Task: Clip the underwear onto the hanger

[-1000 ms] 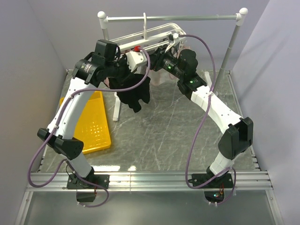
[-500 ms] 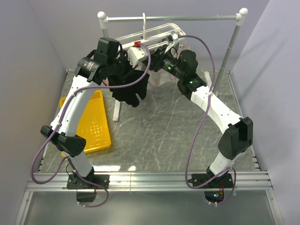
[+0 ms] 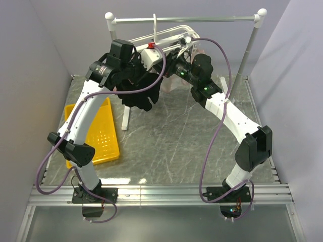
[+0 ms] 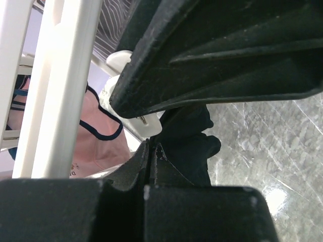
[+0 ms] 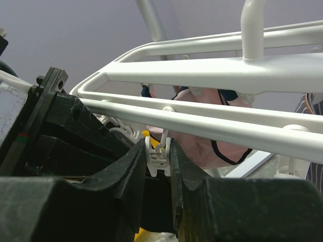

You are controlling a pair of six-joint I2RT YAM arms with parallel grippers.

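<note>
Underwear (image 3: 137, 96) of plain black soft fabric hangs just below the white plastic barred hanger (image 5: 227, 75).
The left pincer (image 4: 151, 151) is closed tight on the underwear, whose loose end droops under the hanger's near side, above the grey marbled worktop (image 3: 176, 136). The right pincer (image 5: 159, 156), jaws narrow, squeezes a small white plastic clip (image 5: 154, 151) dangling from a hanger bar. A pale pink dark-trimmed brief (image 4: 91, 136) hangs behind the hanger's bars.

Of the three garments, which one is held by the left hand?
The plain black underwear: the left hand is shut on it. The pink one with dark trim and the grey striped one hang at the hanger, in no hand.
</note>
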